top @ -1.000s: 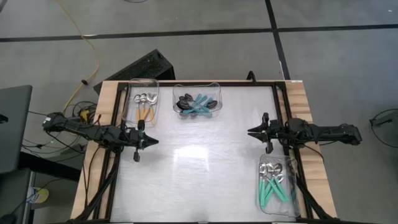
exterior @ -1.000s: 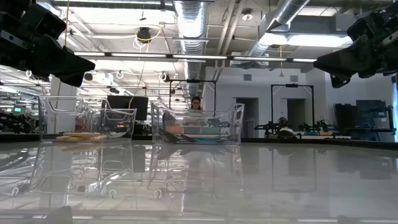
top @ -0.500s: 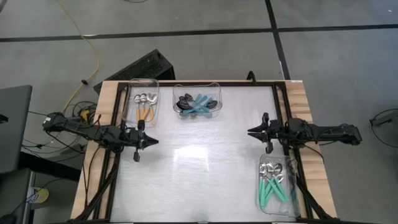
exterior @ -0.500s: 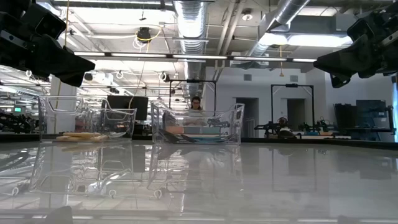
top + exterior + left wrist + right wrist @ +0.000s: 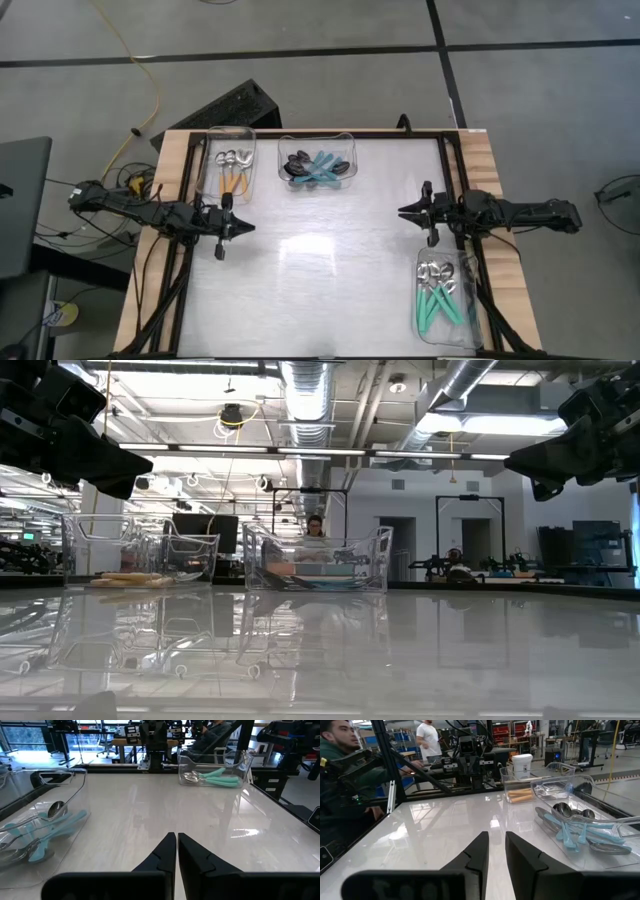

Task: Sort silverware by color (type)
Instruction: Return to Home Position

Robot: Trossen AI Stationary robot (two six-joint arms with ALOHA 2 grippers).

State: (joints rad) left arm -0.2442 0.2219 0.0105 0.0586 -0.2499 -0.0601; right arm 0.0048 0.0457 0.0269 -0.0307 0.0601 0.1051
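The spoons lie sorted in three clear bins. Orange-handled spoons [image 5: 233, 170] are in the far left bin [image 5: 213, 175], also seen in the low view [image 5: 130, 577]. Blue-handled spoons with dark bowls [image 5: 318, 166] fill the far middle bin [image 5: 345, 145], and teal-handled spoons [image 5: 443, 298] fill the near right bin [image 5: 468, 325]. My left gripper [image 5: 246, 228] hovers shut over the table's left side, pointing right [image 5: 176, 840]. My right gripper [image 5: 404, 211] hovers at the right side, pointing left, its fingers a narrow gap apart [image 5: 497, 840]. Neither holds anything.
The glossy white table top [image 5: 330, 270] lies bare between the two grippers. A black frame rail [image 5: 455, 170] runs along the table's right side. A person [image 5: 340, 780] sits beyond the table's left edge in the right wrist view.
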